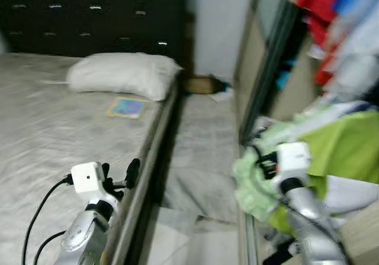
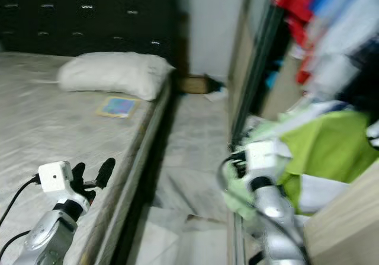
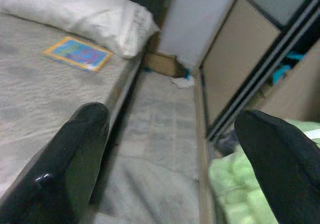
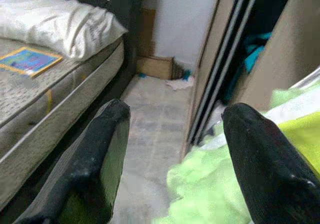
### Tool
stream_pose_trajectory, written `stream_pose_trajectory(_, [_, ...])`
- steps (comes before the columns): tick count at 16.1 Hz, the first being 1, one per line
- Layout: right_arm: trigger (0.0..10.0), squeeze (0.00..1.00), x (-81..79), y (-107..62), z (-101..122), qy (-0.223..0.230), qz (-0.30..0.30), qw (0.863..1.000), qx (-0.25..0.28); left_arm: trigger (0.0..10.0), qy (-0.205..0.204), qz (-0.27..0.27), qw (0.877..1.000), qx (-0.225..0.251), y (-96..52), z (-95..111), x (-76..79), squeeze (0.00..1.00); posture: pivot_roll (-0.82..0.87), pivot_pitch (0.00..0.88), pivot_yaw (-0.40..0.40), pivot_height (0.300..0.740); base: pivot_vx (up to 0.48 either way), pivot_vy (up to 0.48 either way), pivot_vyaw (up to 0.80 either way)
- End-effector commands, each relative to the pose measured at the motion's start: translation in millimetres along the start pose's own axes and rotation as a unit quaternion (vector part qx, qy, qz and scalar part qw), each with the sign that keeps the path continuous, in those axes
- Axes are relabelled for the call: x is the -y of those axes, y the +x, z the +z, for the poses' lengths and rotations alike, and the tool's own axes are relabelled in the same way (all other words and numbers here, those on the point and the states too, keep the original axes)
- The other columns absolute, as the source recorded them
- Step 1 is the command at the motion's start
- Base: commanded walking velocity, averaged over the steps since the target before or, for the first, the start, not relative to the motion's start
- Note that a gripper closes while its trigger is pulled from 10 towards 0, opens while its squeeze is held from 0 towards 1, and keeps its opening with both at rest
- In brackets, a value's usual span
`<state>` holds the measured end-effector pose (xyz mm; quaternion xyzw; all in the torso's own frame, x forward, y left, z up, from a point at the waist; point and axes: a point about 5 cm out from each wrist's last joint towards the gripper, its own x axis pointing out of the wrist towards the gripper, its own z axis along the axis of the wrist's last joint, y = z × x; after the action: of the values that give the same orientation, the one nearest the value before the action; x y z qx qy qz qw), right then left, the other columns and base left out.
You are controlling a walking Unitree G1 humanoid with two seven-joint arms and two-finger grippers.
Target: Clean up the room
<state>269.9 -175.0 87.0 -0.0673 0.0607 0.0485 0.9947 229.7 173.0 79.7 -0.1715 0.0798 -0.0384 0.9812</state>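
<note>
A colourful book (image 1: 127,107) lies flat on the grey bed (image 1: 41,128), just in front of a white pillow (image 1: 124,75). A heap of green clothes (image 1: 331,146) spills out of the wardrobe on the right, with a pale green garment (image 4: 210,184) hanging lowest. My left gripper (image 3: 172,164) is open and empty over the bed's near edge. My right gripper (image 4: 175,169) is open too, held beside the pale green garment without touching it.
A narrow strip of grey floor (image 1: 204,146) runs between the bed and the wardrobe's sliding door track (image 1: 260,87). At its far end sit a cardboard box (image 1: 198,85) and a crumpled white scrap (image 1: 222,96). Red and blue clothes (image 1: 331,16) hang above.
</note>
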Motion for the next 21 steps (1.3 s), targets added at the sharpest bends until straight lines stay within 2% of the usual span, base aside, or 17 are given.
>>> stream_pose_trajectory(1, [10.0,0.0,24.0,-0.1,5.9,-0.023,-0.026,0.999,0.007,10.0,0.001,0.014,1.0,-0.006,-0.4,-2.1,-1.3,0.0,-0.11,0.0,-0.003,0.74,0.0,0.0,0.0])
stream_pose_trajectory(5, [10.0,0.0,21.7,1.0,5.6,-0.026,-0.021,0.999,0.005,10.0,-0.013,0.023,1.0,-0.006,0.3,-2.1,-2.3,0.0,-0.11,0.0,-0.006,0.74,0.0,0.0,0.0])
stream_pose_trajectory(13, [10.0,0.0,21.3,1.0,4.8,-0.029,-0.019,0.999,0.003,10.0,-0.017,0.007,1.0,-0.001,0.2,-0.1,0.9,0.0,-0.11,0.0,-0.005,0.74,0.0,0.071,-0.78])
stream_pose_trajectory(15, [10.0,0.0,21.1,1.1,5.2,-0.033,-0.018,0.999,0.004,10.0,-0.017,0.004,1.0,0.0,0.3,0.1,1.2,0.0,-0.11,0.0,-0.005,0.74,0.0,0.0,-0.22])
stream_pose_trajectory(21, [10.0,0.0,16.6,6.1,10.4,-0.034,-0.003,0.999,0.016,10.0,-0.014,0.002,1.0,0.0,-0.5,0.9,-0.2,0.0,-0.11,0.0,-0.006,0.74,0.343,0.0,0.0])
